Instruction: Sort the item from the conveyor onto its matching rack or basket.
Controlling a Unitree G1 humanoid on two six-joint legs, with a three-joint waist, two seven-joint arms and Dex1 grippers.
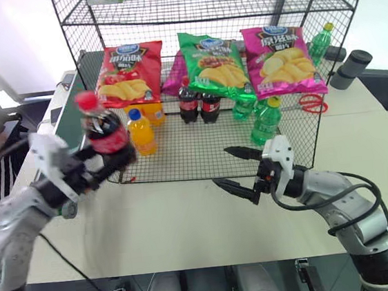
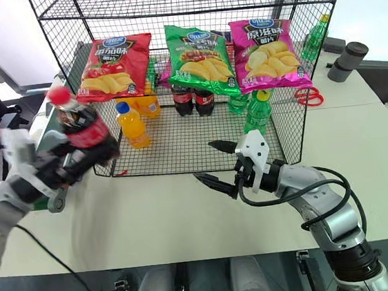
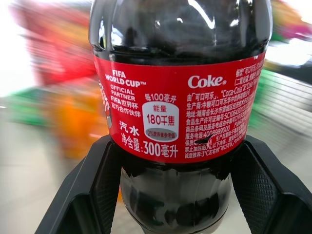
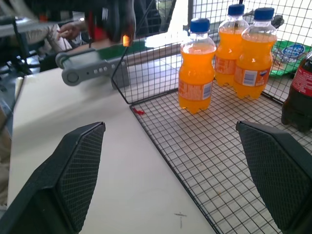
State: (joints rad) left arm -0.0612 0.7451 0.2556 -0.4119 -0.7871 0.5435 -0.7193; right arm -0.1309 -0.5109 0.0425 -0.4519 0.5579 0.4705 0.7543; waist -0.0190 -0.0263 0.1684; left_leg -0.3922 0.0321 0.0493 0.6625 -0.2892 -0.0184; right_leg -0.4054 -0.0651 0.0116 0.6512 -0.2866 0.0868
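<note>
Cola bottle (image 1: 103,129) clamped in my left claw (image 1: 108,158); right claw (image 1: 240,170) apart, empty. Advise setting it upright beside shelved cola bottles (image 1: 199,104).

You see pale table (image 1: 190,236) carrying black wire rack (image 1: 304,141), conveyor (image 1: 72,106) at its left edge, red scissors (image 1: 312,103) by rack

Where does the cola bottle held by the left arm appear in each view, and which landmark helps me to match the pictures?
Left eye view: cola bottle at left, tilted, before the rack's front corner.
Right eye view: bottle at left, tilted likewise.
Left wrist view: bottle central, clamped by the left tool.
Right wrist view: I cannot find the bottle.
Shared landmark: front orange soda bottle; only an orange blur in the left wrist view.
</note>
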